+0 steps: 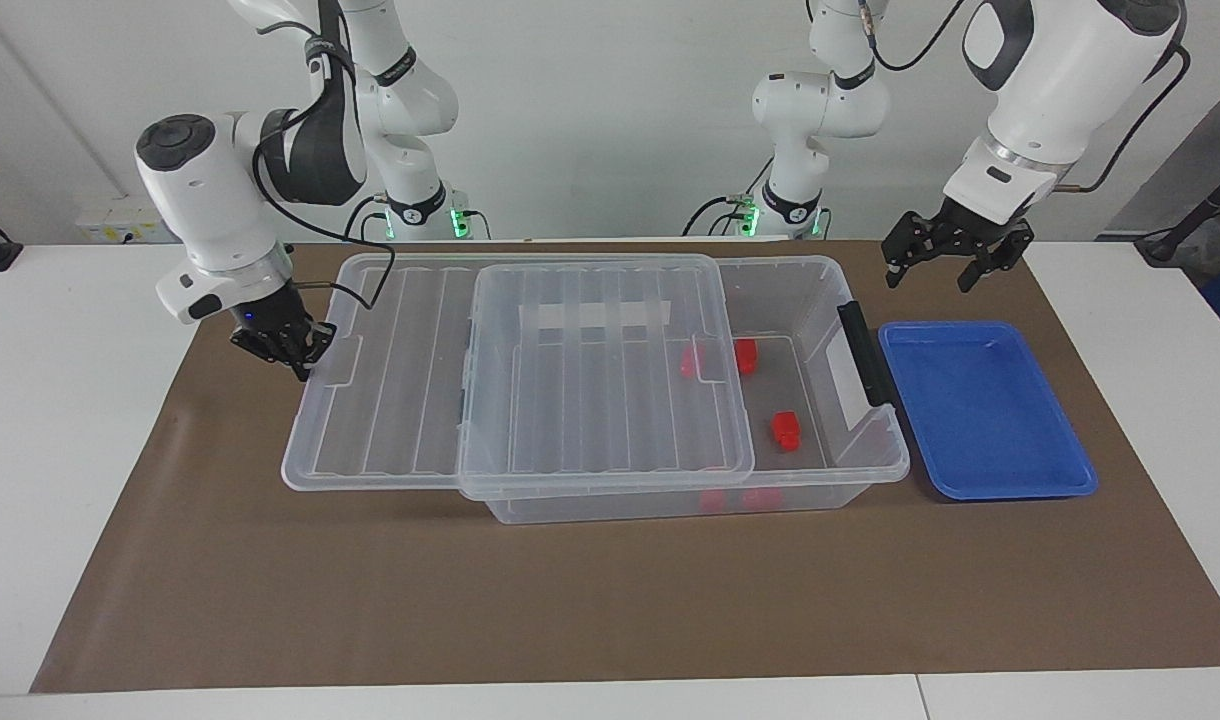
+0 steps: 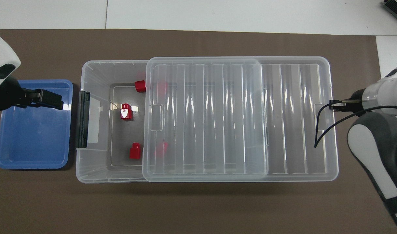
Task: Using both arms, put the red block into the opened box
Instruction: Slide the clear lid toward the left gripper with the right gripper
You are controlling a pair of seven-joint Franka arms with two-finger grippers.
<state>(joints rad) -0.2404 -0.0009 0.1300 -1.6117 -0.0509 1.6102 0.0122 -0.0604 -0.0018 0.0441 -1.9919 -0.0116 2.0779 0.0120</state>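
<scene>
The clear box [image 1: 820, 272] [image 2: 94, 70] stands mid-table with its ribbed lid [image 1: 570, 370] [image 2: 218, 117] lying over most of it and overhanging toward the right arm's end. Three red blocks [image 1: 786, 430] [image 1: 746, 356] [image 2: 126, 111] lie in the uncovered part, and two more show dimly under the lid [image 2: 161, 148]. My right gripper [image 1: 298, 368] [image 2: 332, 105] is shut, its tip against the tab on the lid's end. The left gripper [image 1: 928, 280] [image 2: 57, 100] hangs open and empty over the blue tray's edge.
An empty shallow blue tray [image 1: 990, 410] [image 2: 32, 136] lies beside the box at the left arm's end. A black handle [image 1: 865, 352] [image 2: 84, 119] sits on the box's end wall there. Brown paper covers the table.
</scene>
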